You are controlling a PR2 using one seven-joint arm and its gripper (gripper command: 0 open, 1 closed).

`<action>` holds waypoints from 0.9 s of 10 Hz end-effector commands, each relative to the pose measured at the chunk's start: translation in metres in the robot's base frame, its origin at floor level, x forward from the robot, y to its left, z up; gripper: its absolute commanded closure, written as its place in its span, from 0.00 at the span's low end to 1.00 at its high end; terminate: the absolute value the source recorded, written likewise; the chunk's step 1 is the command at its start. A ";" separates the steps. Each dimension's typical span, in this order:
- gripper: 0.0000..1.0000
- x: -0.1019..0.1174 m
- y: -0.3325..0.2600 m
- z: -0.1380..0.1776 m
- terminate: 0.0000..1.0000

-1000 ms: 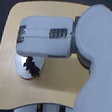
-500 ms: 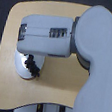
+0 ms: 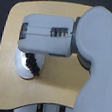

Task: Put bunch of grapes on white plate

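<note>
Tan tabletop [image 3: 56, 100] below; my arm hides the gripper, grip unknowable. Bunch of grapes [image 3: 33, 65] seems over the white plate [image 3: 20, 71]; I'd release low, centred.

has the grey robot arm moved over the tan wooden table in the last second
Yes, slightly. The grey robot arm has shifted toward the exterior view's right against the tan wooden table, uncovering more of the round white plate and dark grapes.

No text, label, brand, number or sign can be read anywhere in this blurred view.
</note>
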 end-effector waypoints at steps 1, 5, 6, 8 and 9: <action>0.00 0.006 -0.007 0.002 0.00; 0.00 0.016 -0.015 0.014 0.00; 0.00 0.018 -0.017 0.030 0.00; 0.00 0.029 -0.033 0.077 0.00; 0.00 0.039 -0.042 0.100 0.00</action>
